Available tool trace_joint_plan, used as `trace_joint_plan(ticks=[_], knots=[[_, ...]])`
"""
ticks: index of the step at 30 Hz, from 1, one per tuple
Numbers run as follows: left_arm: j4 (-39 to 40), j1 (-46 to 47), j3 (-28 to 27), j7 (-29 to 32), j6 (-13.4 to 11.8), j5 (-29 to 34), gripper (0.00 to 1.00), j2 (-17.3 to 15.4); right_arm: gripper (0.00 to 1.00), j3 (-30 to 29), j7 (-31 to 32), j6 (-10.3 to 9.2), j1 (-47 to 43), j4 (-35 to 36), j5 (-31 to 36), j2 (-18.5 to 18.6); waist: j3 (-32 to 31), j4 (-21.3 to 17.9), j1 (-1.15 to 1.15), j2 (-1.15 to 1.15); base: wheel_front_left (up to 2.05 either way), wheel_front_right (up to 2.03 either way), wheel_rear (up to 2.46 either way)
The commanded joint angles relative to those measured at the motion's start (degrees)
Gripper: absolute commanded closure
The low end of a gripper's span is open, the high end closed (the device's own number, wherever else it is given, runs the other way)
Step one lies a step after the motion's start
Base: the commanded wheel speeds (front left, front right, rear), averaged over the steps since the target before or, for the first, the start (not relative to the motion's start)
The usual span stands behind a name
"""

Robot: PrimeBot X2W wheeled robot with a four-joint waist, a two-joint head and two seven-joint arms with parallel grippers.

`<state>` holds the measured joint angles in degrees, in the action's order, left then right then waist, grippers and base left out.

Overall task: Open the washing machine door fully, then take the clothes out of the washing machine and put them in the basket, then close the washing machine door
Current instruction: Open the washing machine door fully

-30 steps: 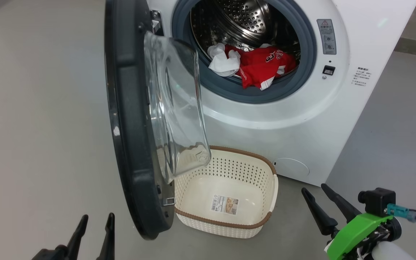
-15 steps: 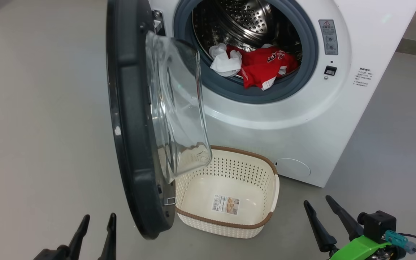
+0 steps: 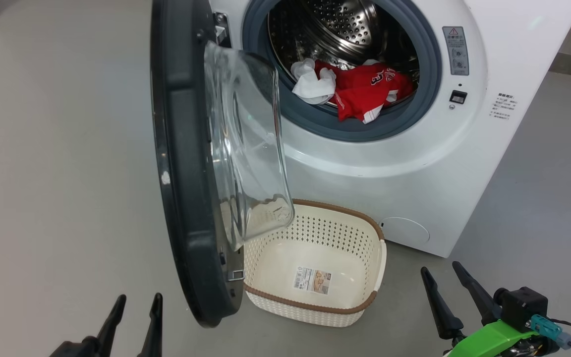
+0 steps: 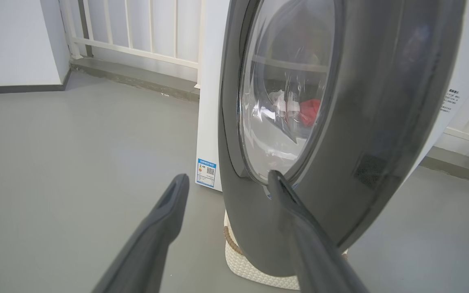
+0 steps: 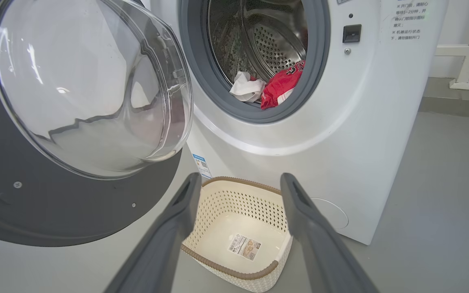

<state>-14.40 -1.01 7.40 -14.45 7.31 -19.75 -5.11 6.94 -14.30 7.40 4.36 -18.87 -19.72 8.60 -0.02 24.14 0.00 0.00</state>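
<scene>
The left hand is low at the left, with its two dark fingers spread apart and nothing between them. It is near the outer side of the door; I cannot tell if one finger touches it. The right hand is low at the right, also spread and holding nothing, above the grey floor and to the right of the basket.

The basket stands on the floor just in front of the washing machine, and a sticker shows on its bottom. The door stands open, and its glass bowl hangs over the left part of the basket. The clothes lie at the front of the steel drum. The red piece lies over the grey ring, and the white cloth touches it on its left.
</scene>
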Motion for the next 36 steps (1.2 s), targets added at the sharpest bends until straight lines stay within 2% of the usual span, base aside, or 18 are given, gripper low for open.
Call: trace_joint_plan(ticks=[1,22,30,31,32,33,36], knots=[[1.35,1.29,-1.79,-0.55,0.18,0.46,0.0,-0.31,0.0,1.12,-0.7,0.09,0.1,1.57,0.91,-0.11,-0.06,0.06,0.0,0.0,0.0,0.0,0.0],[1.74,1.0,-1.74,-0.55,0.18,1.23,0.0,-0.05,0.0,-1.74,-0.7,0.09,-0.5,1.73,5.76,-0.56,-0.44,0.7,0.0,0.0,0.0,0.0,0.0],[4.51,1.98,-3.67,-0.55,0.18,-2.08,0.0,0.62,0.0,-1.98,-0.7,0.09,-0.44,2.01,6.39,-0.53,-0.4,0.76,0.0,0.0,0.0,0.0,0.0],[5.38,2.25,-4.07,-0.55,0.18,-2.26,0.18,0.65,0.0,-2.03,-0.7,0.09,-0.44,2.1,6.46,-0.53,-0.41,0.77,0.0,0.0,0.0,0.0,0.0],[6.46,2.55,-4.56,-0.55,0.18,-2.69,0.75,0.72,0.0,-2.05,-0.7,0.09,-0.44,2.14,6.53,-0.51,-0.43,0.77,0.0,0.0,0.0,0.0,0.0],[7.7,2.88,-5.14,-0.55,0.18,-3.5,1.0,0.85,0.0,-2.04,-0.7,0.09,-0.45,2.18,6.6,-0.48,-0.46,0.78,0.0,0.0,0.0,0.0,0.0],[12.78,4.05,-6.45,-0.55,0.18,-4.18,1.0,1.07,0.0,-2.04,-0.7,0.09,-0.48,2.45,6.49,-0.36,-0.58,0.8,0.0,0.0,0.0,0.0,0.0]])
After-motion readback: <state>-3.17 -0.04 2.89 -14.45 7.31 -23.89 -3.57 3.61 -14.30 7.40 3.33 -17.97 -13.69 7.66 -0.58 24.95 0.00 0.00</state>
